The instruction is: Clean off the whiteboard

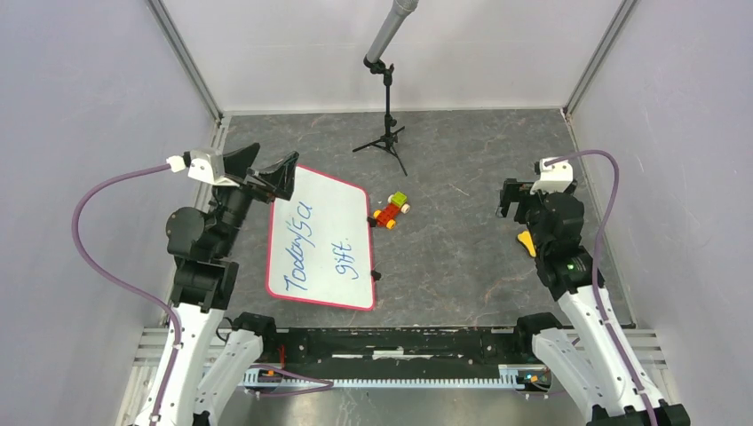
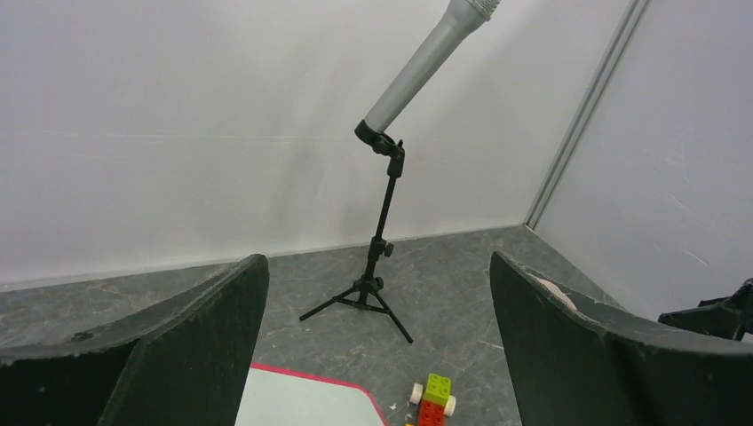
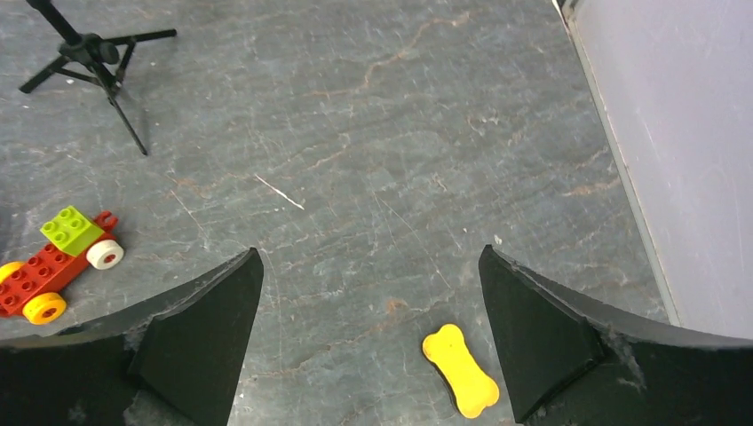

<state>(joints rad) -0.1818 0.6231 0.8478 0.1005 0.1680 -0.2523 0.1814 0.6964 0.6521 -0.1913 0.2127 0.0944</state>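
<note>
The whiteboard (image 1: 321,238) lies flat on the counter (image 1: 462,257), just left of the toy car (image 1: 391,211), with its long side running near-to-far and skewed a bit. It's white with rounded corners, a thin red-pink rim and two small black clips on the car-side edge. Blue handwriting covers it, totally unwiped.

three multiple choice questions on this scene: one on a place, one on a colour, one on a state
1. Where is the toy car relative to the whiteboard? A on it; B just right of it; C inside a bowl.
2. What colour is the writing? A blue; B red; C green.
3. The left gripper is: A shut on a cloth; B open and empty; C pressed flat on the board.
Answers: B, it sits beside the board's right edge; A, blue letters on white; B, its jaws stand wide apart with nothing between.
</note>
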